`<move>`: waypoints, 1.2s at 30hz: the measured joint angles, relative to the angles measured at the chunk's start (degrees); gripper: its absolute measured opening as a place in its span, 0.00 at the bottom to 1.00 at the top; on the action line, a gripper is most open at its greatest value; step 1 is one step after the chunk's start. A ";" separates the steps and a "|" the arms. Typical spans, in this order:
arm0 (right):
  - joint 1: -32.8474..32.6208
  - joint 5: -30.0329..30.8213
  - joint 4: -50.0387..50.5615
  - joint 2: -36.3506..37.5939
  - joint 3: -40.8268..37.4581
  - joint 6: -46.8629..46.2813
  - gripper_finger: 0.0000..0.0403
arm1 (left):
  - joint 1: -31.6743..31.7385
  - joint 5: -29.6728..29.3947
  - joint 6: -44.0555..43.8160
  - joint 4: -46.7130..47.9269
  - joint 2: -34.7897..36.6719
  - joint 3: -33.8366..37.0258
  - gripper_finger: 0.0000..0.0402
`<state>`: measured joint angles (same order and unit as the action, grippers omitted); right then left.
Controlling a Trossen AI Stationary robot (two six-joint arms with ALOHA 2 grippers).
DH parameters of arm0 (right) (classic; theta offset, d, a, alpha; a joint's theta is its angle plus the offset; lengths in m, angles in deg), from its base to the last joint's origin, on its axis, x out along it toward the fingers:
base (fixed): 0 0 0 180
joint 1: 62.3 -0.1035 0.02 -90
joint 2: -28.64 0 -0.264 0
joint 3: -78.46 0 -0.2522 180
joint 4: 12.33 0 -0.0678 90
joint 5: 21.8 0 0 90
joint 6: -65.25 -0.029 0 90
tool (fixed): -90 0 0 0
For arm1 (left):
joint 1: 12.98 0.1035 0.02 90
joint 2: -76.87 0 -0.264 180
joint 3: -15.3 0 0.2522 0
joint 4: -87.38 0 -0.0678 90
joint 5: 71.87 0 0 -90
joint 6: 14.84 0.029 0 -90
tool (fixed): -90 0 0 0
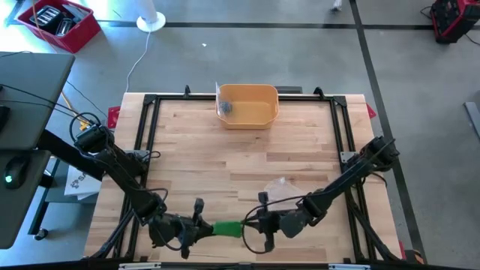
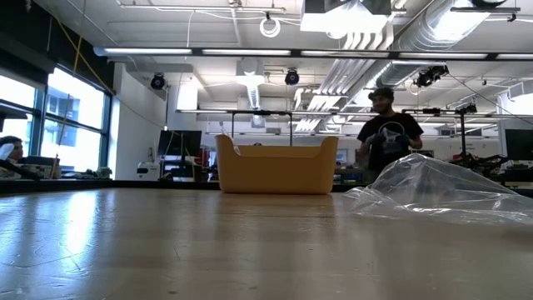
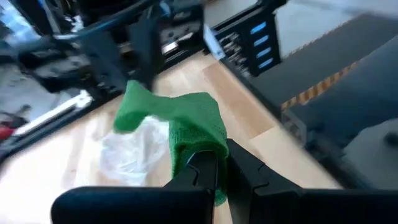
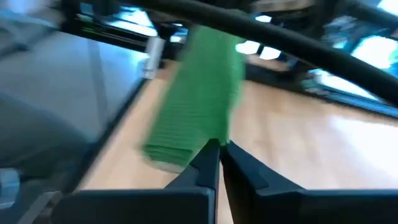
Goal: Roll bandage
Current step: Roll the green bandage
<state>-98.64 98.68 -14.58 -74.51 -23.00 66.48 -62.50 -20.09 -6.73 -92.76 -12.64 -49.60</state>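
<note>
Wide workshop beyond, with a person standing far off behind the table. Wooden top framed in black rails, seen from above. At twelve o'clock, near the far edge, a yellow tub. Toward four o'clock from the centre, a crumpled clear plastic bag, just beside the right arm. At six o'clock, close to the near edge, the green bandage, stretched between both arms with its long axis running nine to three. Left pincer at the nine o'clock end, closed on the bandage, the green cloth bunched around its fingers. Right pincer at the three o'clock end, fingers pressed together and seemingly nipping the edge of the strip. Both arms about equally near, one per end. Judged next: turning one end over the other along that axis to begin the roll; slack in the middle could let the cloth skew.
</note>
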 joint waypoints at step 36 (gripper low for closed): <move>-1.22 -12.16 -5.62 -8.20 4.48 -19.01 0.41 | -0.11 10.41 -14.98 -3.88 0.08 0.07 0.02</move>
<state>-99.85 86.52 -20.20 -82.71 -18.52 47.47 -62.61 -9.69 -21.71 -96.64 -12.56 -49.53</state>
